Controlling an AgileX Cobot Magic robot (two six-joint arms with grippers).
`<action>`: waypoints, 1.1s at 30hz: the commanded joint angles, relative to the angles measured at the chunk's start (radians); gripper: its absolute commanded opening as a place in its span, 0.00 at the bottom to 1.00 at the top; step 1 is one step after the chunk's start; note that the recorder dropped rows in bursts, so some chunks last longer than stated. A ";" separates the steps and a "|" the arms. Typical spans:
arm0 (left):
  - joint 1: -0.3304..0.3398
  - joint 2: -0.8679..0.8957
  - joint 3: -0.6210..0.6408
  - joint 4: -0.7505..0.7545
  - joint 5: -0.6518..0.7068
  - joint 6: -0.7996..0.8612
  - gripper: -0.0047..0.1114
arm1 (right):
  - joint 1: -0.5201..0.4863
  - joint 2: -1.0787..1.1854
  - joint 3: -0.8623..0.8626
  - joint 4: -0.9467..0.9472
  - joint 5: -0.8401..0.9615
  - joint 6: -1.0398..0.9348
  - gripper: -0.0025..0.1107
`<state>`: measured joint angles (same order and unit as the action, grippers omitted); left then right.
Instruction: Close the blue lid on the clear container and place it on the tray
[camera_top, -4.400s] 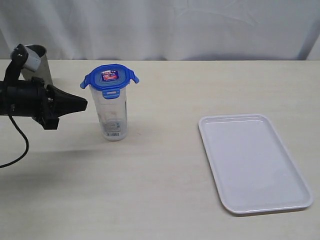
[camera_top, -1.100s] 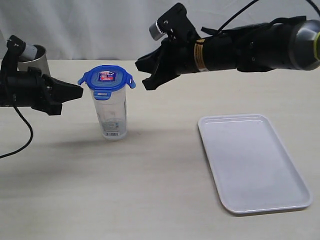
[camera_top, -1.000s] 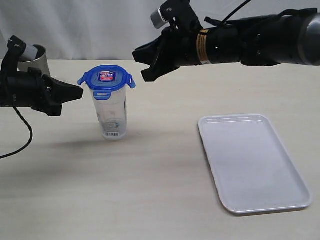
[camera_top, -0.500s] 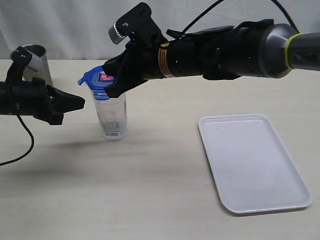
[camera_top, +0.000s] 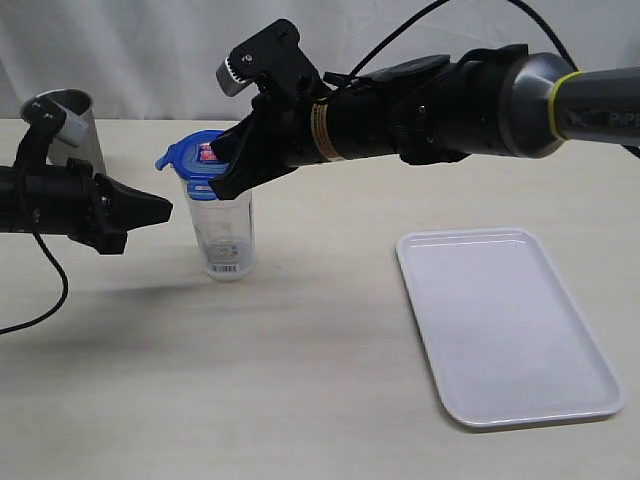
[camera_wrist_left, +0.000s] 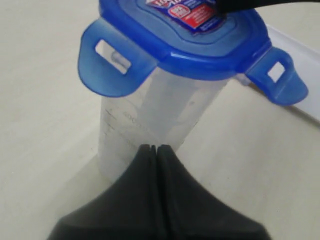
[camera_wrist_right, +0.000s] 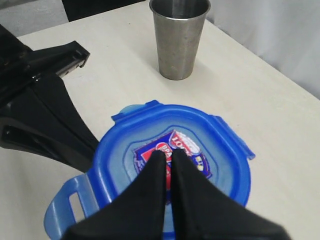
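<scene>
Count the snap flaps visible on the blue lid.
3: one flap toward the cup, one by the left jaws, one opposite that. A fourth may be hidden under the right jaws.

Beige table: clear container, tray, steel cup

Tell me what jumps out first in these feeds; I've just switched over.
The black right gripper, shut, reaches across to the left of the exterior view, with its tips at the sticker on the blue lid, which sits atop the upright clear container. The left gripper, also shut, points at the container from the left, apart from it. The white tray lies to the right.
</scene>
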<state>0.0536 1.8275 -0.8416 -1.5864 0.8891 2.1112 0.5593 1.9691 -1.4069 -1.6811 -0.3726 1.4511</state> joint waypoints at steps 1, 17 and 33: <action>-0.003 0.024 0.003 -0.002 0.016 0.033 0.04 | 0.000 0.025 -0.005 -0.010 0.006 0.018 0.06; -0.003 0.043 -0.011 0.004 -0.029 0.033 0.44 | 0.000 0.013 -0.011 -0.014 0.008 0.018 0.06; -0.017 -0.043 0.002 -0.141 -0.531 -0.015 0.94 | 0.000 0.013 -0.011 -0.014 0.008 0.018 0.06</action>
<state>0.0425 1.8297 -0.8454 -1.6107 0.5361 2.1041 0.5593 1.9842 -1.4192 -1.6779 -0.3726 1.4725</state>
